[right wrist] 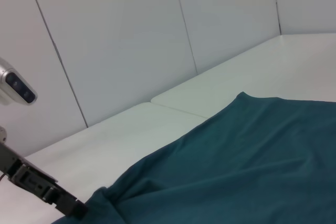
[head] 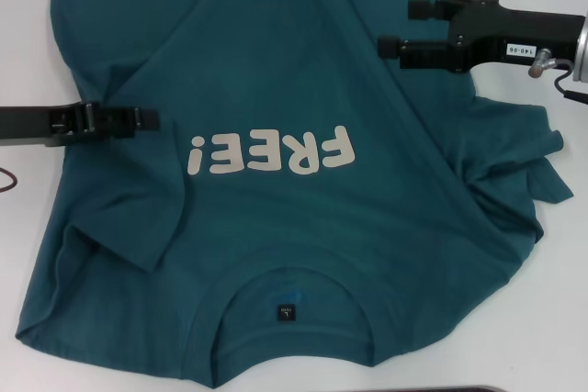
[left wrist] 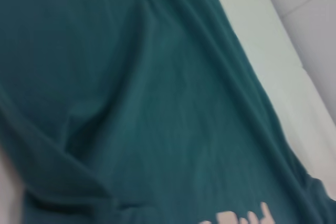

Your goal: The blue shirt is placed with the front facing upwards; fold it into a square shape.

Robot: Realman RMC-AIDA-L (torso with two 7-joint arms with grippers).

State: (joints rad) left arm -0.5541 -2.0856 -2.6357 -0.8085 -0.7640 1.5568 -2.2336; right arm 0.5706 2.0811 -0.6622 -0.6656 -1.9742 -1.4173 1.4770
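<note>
currently the blue shirt (head: 303, 227) lies spread on the white table (head: 23, 61), front up, collar nearest me, "free!" lettering (head: 272, 151) reading upside down from the head view. left gripper (head: 152, 118) sits over the shirt's left edge, level with the lettering; i cannot tell its finger state. right gripper (head: 400, 27) hovers above the shirt's right side, its 2 fingers spread, pinching nothing. right sleeve (head: 524, 172) is bunched.

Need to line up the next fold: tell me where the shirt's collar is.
In the head view the collar lies at the near edge of the blue shirt, just below the "FREE!" lettering, roughly centred between the two arms.
</note>
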